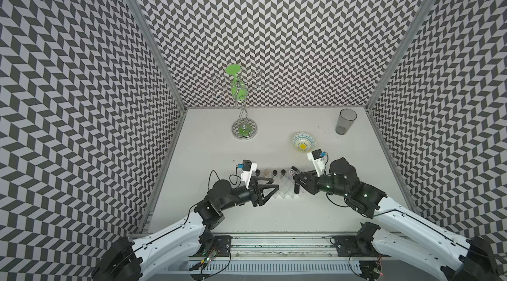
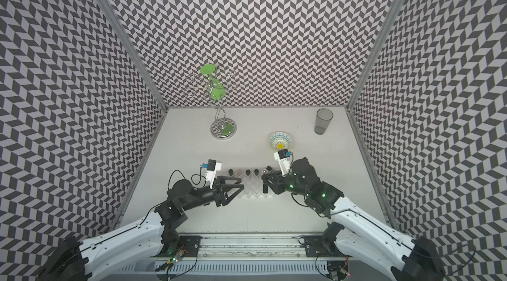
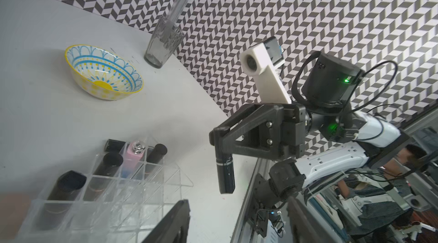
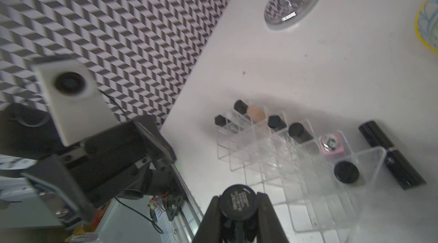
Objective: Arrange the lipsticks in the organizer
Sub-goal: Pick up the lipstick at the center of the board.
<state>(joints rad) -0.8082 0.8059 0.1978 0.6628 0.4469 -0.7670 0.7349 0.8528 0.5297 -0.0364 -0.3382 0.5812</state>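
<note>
The white table (image 1: 274, 216) carries a few small dark specks and is closed in on three sides by walls (image 1: 274, 32) covered in a black-and-white chevron pattern. A metal rail (image 1: 274, 241) runs along its open front edge. The right gripper (image 3: 219, 138) is clenched on the upper end of a black lipstick (image 3: 225, 173), which hangs upright below its fingers. That tube is just beside the near end of the clear organizer (image 1: 285, 192) and not in any cell; whether its lower end touches the table cannot be told. The left gripper (image 1: 275, 185) reaches over the organizer's other end, its fingers (image 3: 175, 218) spread apart and holding nothing. Just beyond both sets of fingers, the organizer's rear row holds the standing lipsticks (image 4: 298, 131), mostly black, with a beige one (image 4: 256, 113) and a pink-and-blue one (image 3: 132, 158) among them. One more black tube sits in a cell a row nearer. A loose black lipstick (image 4: 391, 154) lies flat on the table right behind the organizer, nearest the right gripper's fingers. Farther out from those fingers stands a patterned bowl (image 1: 303, 142) with a yellow centre. A tall grey tumbler (image 1: 345, 121) stands beyond it by the far corner. Well apart from the left gripper's fingers, a wire stand (image 1: 244, 128) on a round mirrored base rises near the back wall, carrying a green piece
</note>
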